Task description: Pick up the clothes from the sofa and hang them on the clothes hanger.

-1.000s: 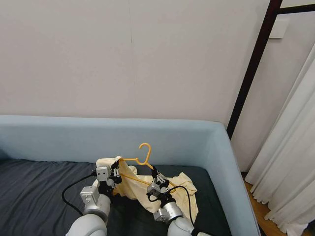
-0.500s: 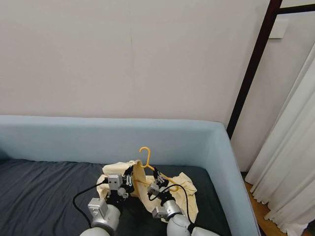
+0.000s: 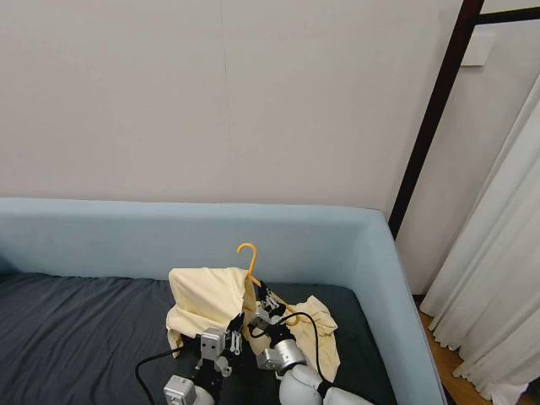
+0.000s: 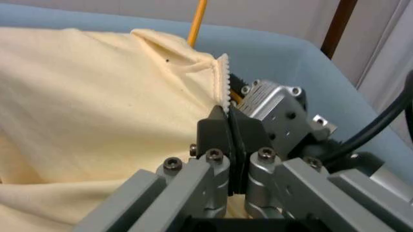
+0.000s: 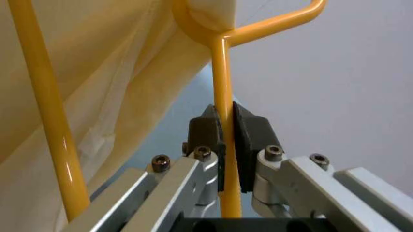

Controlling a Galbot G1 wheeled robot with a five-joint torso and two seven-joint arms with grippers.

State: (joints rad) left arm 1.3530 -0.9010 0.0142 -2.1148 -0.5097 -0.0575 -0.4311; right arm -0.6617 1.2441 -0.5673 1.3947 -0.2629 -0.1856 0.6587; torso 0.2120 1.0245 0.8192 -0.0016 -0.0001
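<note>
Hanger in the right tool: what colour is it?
The hanger is orange-yellow, best seen in the right wrist view, clamped in the right tool.

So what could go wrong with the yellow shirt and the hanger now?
The left pincer pinches only the ribbed edge of the yellow shirt, so the cloth might slip free. The right pincer grips one thin rod of the hanger, which might twist. Part of the shirt lies on the sofa and might drag.

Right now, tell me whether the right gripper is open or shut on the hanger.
Shut: the right gripper clamps the orange hanger by its rod; the left gripper pinches the yellow garment.
</note>
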